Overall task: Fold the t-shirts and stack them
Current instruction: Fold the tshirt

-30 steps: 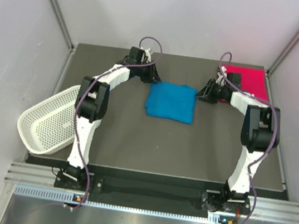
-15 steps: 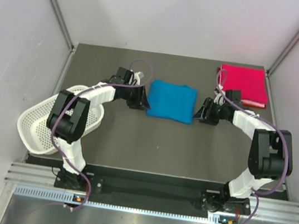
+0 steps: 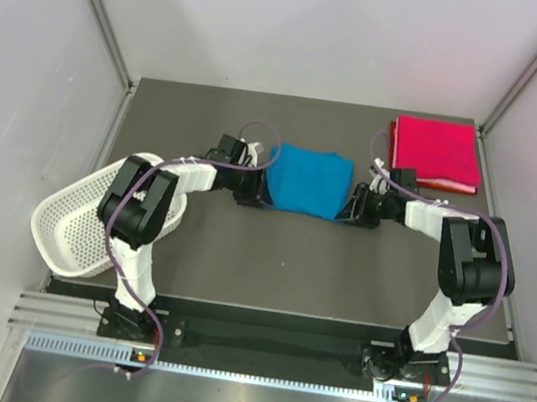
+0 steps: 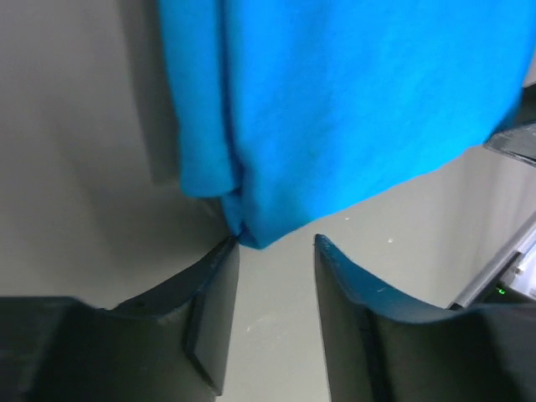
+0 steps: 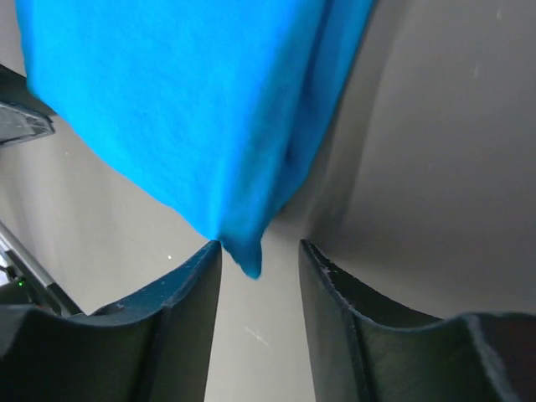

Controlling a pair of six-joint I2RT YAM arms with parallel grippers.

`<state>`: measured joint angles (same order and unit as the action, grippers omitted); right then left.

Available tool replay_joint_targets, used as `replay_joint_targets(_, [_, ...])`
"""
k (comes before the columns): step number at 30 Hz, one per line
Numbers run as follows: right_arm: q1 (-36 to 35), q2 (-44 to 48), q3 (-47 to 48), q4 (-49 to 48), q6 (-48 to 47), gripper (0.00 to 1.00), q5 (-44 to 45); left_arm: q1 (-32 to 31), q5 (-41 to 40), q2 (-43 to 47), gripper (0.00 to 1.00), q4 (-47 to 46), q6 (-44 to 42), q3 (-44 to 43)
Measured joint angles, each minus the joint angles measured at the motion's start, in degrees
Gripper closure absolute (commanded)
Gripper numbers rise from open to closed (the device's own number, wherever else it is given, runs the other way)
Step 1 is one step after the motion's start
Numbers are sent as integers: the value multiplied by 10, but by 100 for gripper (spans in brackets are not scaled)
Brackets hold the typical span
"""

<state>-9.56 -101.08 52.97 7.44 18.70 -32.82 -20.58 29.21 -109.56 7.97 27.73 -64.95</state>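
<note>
The blue t-shirt (image 3: 307,180) lies folded in the middle of the table. My left gripper (image 3: 260,192) sits low at its near-left corner and my right gripper (image 3: 347,211) at its near-right corner. In the left wrist view, the blue t-shirt (image 4: 335,100) fills the top, its corner touching the left fingertip of my open left gripper (image 4: 276,243). My right gripper (image 5: 260,247) is also open, and a corner of the blue t-shirt (image 5: 184,109) dips just between its fingertips. The pink-red t-shirt (image 3: 435,153) lies folded at the back right.
A white mesh basket (image 3: 89,220) lies tilted over the table's left edge, beside the left arm's base. Grey walls close in the table on the left, back and right.
Both grippers have come forward from the back of the table, down to the blue t-shirt's near corners. The two t-shirts have stayed where they were.
</note>
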Motion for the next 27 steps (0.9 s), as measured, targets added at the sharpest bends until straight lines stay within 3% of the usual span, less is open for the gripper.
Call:
replay_joint_targets(1, [-1, -3, 0, -5, 1, 60, -1, 0, 3, -6, 68, -2, 1, -1])
replay_joint_targets(3, [-3, -5, 0, -12, 0, 76, 1, 0, -4, -10, 87, -4, 0, -5])
replay_joint_targets(4, [-4, -6, 0, -11, 0, 93, 7, 0, -8, -13, 100, -2, -3, -7])
replay_joint_targets(5, [-5, -7, 0, -10, -2, 100, 12, 0, -12, -15, 100, -1, -3, -9])
replay_joint_targets(15, [-13, 14, -27, -15, 5, 100, 50, -7, -81, -16, 100, 61, -25, -40])
replay_joint_targets(16, [-15, 16, -30, -15, 6, 86, 52, -7, -83, -15, 100, 63, -24, -40])
replay_joint_targets(17, [-20, 20, -32, -14, 8, 77, 54, -8, -86, -14, 90, 67, -24, -40])
replay_joint_targets(19, [-26, 29, -36, -13, 12, 58, 55, -9, -95, -10, 83, 75, -26, -40])
replay_joint_targets(23, [-31, 56, -38, -1, 23, 44, 67, -9, -118, 2, 69, 108, -28, -41])
replay_joint_targets(25, [-31, 72, -37, 8, 29, 33, 82, -9, -134, 9, 67, 127, -29, -44])
replay_joint_targets(27, [-31, 76, -26, 22, 32, 30, 99, -8, -153, 13, 66, 153, -30, -55])
